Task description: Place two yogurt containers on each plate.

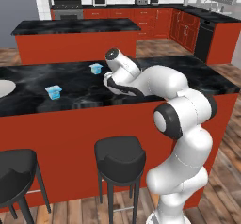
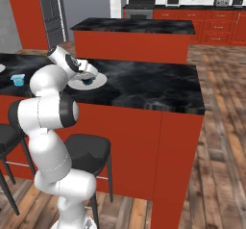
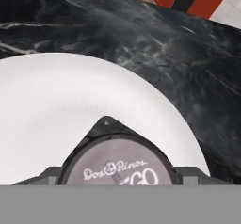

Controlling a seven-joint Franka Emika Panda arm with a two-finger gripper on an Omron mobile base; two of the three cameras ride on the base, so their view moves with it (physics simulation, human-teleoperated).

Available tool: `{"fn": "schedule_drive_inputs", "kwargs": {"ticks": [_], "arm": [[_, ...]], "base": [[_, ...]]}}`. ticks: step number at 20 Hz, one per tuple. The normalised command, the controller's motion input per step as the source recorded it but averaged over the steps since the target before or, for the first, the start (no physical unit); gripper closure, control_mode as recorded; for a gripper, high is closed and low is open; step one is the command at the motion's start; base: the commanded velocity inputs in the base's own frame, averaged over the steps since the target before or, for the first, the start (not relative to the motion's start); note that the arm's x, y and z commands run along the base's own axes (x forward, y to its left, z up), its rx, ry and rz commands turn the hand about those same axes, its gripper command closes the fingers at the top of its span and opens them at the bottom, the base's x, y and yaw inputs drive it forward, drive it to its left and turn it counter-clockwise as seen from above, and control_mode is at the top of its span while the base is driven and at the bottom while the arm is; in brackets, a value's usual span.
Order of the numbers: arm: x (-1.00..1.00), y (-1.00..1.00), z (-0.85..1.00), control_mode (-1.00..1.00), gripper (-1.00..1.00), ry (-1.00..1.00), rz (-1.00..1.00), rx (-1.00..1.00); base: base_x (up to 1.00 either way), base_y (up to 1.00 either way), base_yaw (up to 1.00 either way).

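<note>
My gripper (image 2: pixel 87 77) hangs low over a flat round white plate (image 2: pixel 98 82) on the black marble counter (image 2: pixel 153 86). A round yogurt tub with a grey printed lid (image 3: pixel 120 167) sits right at my fingertips, at six o'clock in the hand view, lid up, over the plate's middle part. I cannot tell whether my jaws clasp it or have let go. I count three tubs: this one and two light blue square tubs (image 1: pixel 54 92) (image 1: pixel 96 68) well off at nine o'clock. A second plate's rim (image 1: pixel 4 87) shows beyond them.
</note>
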Motion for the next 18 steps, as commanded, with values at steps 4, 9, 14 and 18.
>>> {"fn": "schedule_drive_inputs", "kwargs": {"ticks": [4, 9, 14, 18], "arm": [[0.0, 0.0, 0.07, -1.0, -1.0, 0.02, 0.0, 0.0], [0.0, 0.0, 0.23, -1.0, -1.0, 0.01, 0.0, 0.0], [0.0, 0.0, 0.52, -1.0, -1.0, -0.01, 0.0, 0.0], [0.0, 0.12, 0.73, -1.0, -1.0, 0.0, 0.0, 0.0]], "base": [[0.0, 0.0, 0.0], [0.0, 0.0, 0.0], [0.0, 0.0, 0.0], [0.0, 0.0, 0.0]]}}
